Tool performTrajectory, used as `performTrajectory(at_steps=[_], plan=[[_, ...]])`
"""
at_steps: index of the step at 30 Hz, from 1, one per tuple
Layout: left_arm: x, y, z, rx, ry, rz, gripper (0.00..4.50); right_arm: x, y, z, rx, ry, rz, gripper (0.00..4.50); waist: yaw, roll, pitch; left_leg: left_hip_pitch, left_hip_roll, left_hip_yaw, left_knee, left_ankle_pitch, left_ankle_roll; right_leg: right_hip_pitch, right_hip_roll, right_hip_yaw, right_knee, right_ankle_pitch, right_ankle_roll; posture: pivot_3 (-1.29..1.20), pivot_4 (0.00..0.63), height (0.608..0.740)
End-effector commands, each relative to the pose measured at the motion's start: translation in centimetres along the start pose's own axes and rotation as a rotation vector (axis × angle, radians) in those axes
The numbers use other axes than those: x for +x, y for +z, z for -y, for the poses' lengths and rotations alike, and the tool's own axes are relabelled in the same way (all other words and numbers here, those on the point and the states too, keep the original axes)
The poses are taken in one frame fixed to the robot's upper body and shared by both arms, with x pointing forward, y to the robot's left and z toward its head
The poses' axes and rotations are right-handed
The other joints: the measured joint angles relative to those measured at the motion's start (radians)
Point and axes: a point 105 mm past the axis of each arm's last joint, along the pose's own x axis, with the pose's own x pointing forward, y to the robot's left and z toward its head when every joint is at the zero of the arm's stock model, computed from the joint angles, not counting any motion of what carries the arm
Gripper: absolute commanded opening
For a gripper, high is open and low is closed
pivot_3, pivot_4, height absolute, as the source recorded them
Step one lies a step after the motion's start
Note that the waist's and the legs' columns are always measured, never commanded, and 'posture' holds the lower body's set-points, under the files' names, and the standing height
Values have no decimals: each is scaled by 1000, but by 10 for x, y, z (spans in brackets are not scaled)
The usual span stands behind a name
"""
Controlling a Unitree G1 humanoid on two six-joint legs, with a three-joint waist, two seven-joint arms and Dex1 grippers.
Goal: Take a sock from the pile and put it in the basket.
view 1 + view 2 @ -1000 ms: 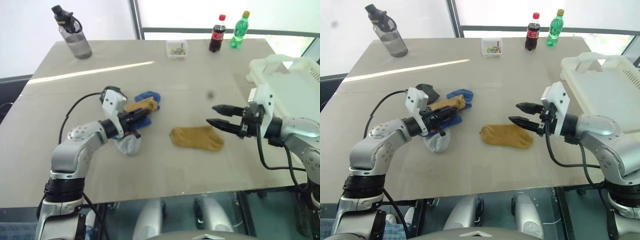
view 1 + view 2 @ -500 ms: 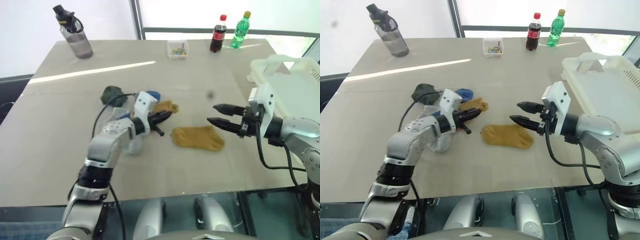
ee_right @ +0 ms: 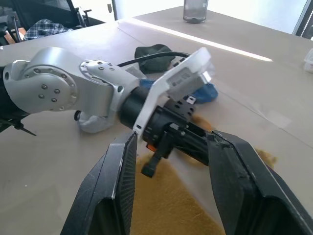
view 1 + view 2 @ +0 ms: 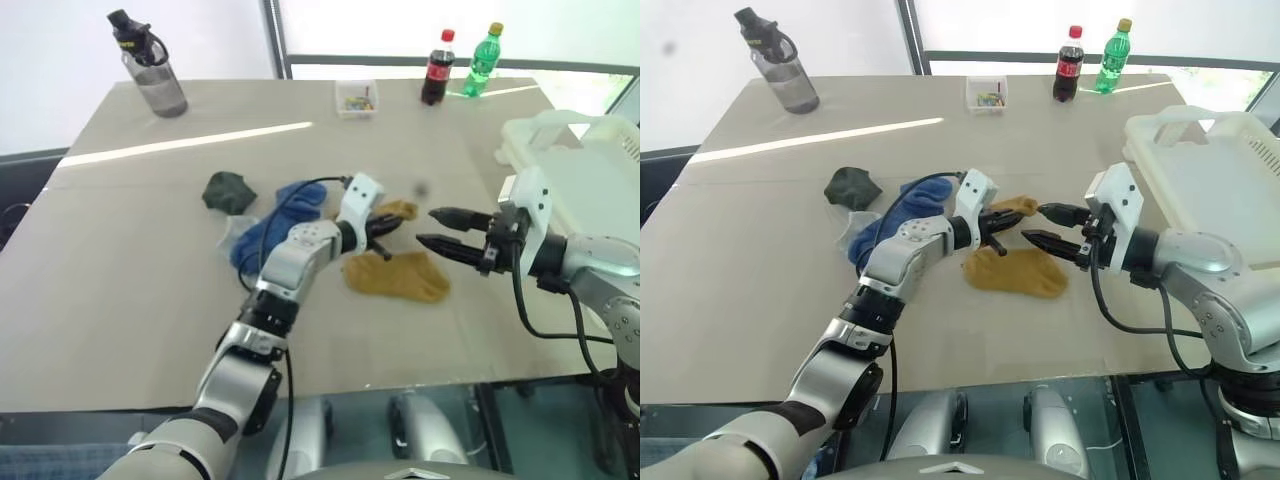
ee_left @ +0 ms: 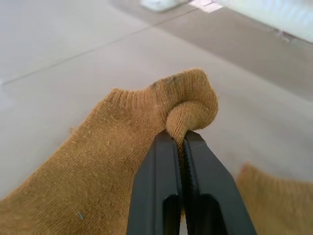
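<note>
Beige table (image 4: 150, 260) carries the pile (image 4: 275, 222); the left gripper (image 4: 1012, 222), clamped on the sock (image 4: 397, 210), has brought it from the pile toward the half-open, empty right gripper (image 4: 432, 229). Only a small fold is pinched, so it may slip before the basket (image 4: 600, 170)

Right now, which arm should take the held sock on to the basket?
Right. The right gripper is open just beside the sock held in the shut left gripper, and the basket sits on the robot's right.
</note>
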Motion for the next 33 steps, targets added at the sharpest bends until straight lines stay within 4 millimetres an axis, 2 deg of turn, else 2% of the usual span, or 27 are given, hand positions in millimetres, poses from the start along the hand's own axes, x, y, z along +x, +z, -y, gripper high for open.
performTrajectory(at_steps=[1, 5, 6, 7, 11, 16, 19, 25, 29, 33], plan=[[15, 12, 12, 18, -41, 36, 55, -7, 5, 7, -48, -58, -11, 2304, 0, 0, 0, 0, 0, 0, 0, 0, 0, 0, 0, 0, 0, 0, 0, 0, 150, 740], [23, 8, 21, 0, -66, 33, 55, -11, 0, 18, -52, -115, -48, 2304, -1, 0, 0, 0, 0, 0, 0, 0, 0, 0, 0, 0, 0, 0, 0, 0, 150, 740], [23, 8, 21, -2, -64, 32, 672, -11, -2, 20, -52, -129, -55, 2304, -2, 0, 0, 0, 0, 0, 0, 0, 0, 0, 0, 0, 0, 0, 0, 0, 150, 740], [23, 8, 21, -11, -58, 35, 895, -12, -3, 23, -50, -144, -62, 2304, -2, 0, 0, 0, 0, 0, 0, 0, 0, 0, 0, 0, 0, 0, 0, 0, 150, 740], [18, 10, 20, -38, -54, 50, 2680, -13, -6, 26, -42, -172, -71, 2304, -2, 0, 0, 0, 0, 0, 0, 0, 0, 0, 0, 0, 0, 0, 0, 0, 150, 740], [1, 26, 18, -83, -55, 99, 2680, -14, -16, 32, -22, -207, -91, 2304, -2, 0, 0, 0, 0, 0, 0, 0, 0, 0, 0, 0, 0, 0, 0, 0, 150, 740], [-14, 37, 6, -126, -7, 129, 2680, -14, -26, 40, 3, -250, -114, 2304, -3, 0, 0, 0, 0, 0, 0, 0, 0, 0, 0, 0, 0, 0, 0, 0, 150, 740], [-53, 14, -38, -154, 164, 40, 2680, -7, -55, 68, 103, -382, -165, 2304, -10, 0, 0, 2, 1, 1, 0, 0, 0, 0, 1, 1, 2, 0, 0, 0, 150, 740], [-70, -1, -52, -180, 209, -18, 2680, 2, -71, 80, 181, -442, -180, 2304, -5, 0, 0, 2, 1, 0, 0, 0, 0, -1, 1, 1, 3, 0, 0, 0, 150, 740], [-77, -14, -59, -213, 232, -47, 2680, 9, -80, 89, 245, -474, -161, 2304, 0, 0, 0, 1, 0, 0, 0, 0, 0, 0, 0, 1, 3, 0, 0, 0, 150, 740]])
